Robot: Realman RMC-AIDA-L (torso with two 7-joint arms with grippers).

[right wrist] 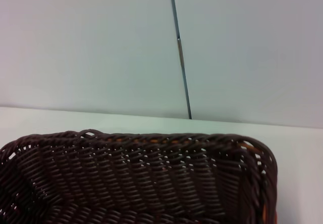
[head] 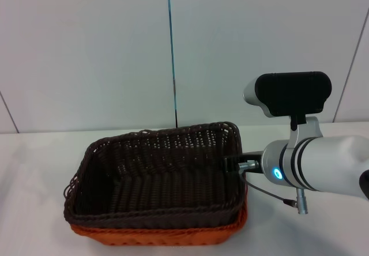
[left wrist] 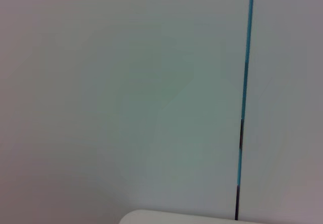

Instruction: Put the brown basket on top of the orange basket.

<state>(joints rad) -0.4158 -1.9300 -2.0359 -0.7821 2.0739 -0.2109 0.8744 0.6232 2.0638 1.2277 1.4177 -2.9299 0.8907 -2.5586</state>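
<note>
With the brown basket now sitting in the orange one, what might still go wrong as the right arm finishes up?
1. The right end effector is at the right rim of the dark brown woven wicker basket; pulling away before it lets go could drag that basket out.
2. The brown basket sits tilted, its right side higher, inside the bright orange woven wicker basket, so a nudge might shift it.
3. Both baskets sit near the white table's front edge.

The brown basket (head: 155,175) sits nested in the orange basket (head: 155,234), on the table (head: 34,221) before the wall (head: 86,48). At the baskets' 3 o'clock, the right gripper (head: 233,164) meets the brown basket's rim.
</note>
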